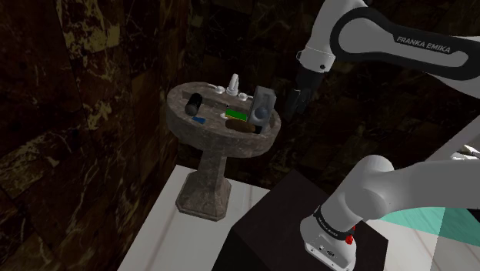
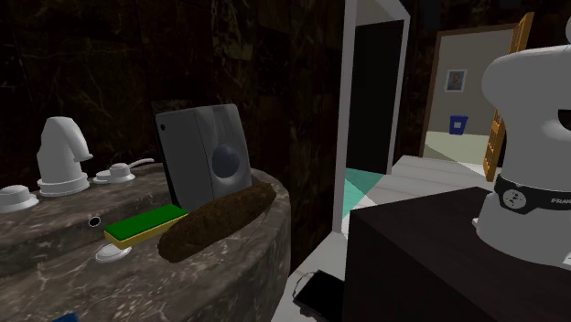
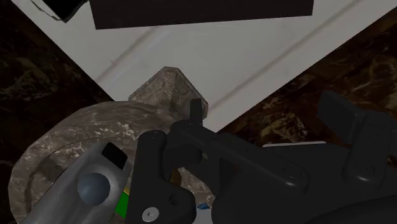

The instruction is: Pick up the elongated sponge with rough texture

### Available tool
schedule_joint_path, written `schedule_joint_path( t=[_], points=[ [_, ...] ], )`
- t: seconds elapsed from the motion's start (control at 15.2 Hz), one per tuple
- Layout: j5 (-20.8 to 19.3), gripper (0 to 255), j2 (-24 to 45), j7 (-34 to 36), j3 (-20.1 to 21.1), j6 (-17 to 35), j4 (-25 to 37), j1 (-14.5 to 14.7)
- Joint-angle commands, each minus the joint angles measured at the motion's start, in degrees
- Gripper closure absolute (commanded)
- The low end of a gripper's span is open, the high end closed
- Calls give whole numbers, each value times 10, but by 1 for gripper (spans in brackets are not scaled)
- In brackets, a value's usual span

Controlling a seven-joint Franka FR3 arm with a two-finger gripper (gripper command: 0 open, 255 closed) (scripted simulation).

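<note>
Nothing's been picked up yet; this is early approach.

The white arm [image 1: 400, 46] reaches up from the black stand [image 1: 269, 231] and arcs over toward the stone pedestal sink [image 1: 205, 177]. The gripper [image 1: 295, 102] hangs just off the sink's rim on the shoulder view's right, near the rim but not over the top where the items sit.

In the wrist view the fingers [image 3: 353, 137] stand well apart with nothing btwn them, so the hand is wide open and empty.

On the sink top, biggest first:

- A grey boxy device [image 2: 203, 155] stands upright w/ a round knob on its face.
- The target, a brown rough elongated sponge [image 2: 220, 218], lies flat just in front of the device, close to the sink's outer edge. It looks to touch the device's foot, tho I can't be sure.
- A flat green-topped sponge [image 2: 146, 222] lies just beside the brown one, on the second exterior view's left (a likely mix-up, since it's also longish but smooth).
- A white faucet [image 2: 62, 151] sits further back.

Done: arm is brought near the sink. Left, as I judge it: move in over the brown sponge, line the fingers across its narrow width, drop, close, lift. Clearance is tight, w/ the device behind the sponge and the green one alongside.
</note>
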Motion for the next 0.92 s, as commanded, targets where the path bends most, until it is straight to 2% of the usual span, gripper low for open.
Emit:
schedule_joint_path(
  t=[0.0, 0.46, 0.86],
  points=[
    [0, 0, 0, 0, 0, 0, 0, 0],
    [-151, 0, 107, -35, 63, 126, -40, -3],
    [-325, 0, 220, -11, 115, 227, -57, -33]
  ],
)
